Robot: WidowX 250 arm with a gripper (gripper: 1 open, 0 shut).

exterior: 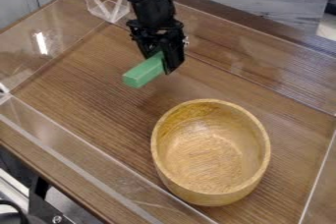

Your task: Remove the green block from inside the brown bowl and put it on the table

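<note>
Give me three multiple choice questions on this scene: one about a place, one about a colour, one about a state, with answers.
1. Where is the small rectangular block?
A) In the round wooden bowl
B) Away from the bowl, toward the arm
C) Behind the bowl's far wall, on the floor

2. What colour is the block?
A) Red
B) Green
C) Blue

3. What state is the black gripper in?
A) Wide open
B) Shut on the bowl's rim
C) Shut on the block

Answers:
1 B: bare wood-grain tabletop shows between block and bowl.
2 B: its visible faces are bright green.
3 C: its fingertips meet the block's upper end.
</note>
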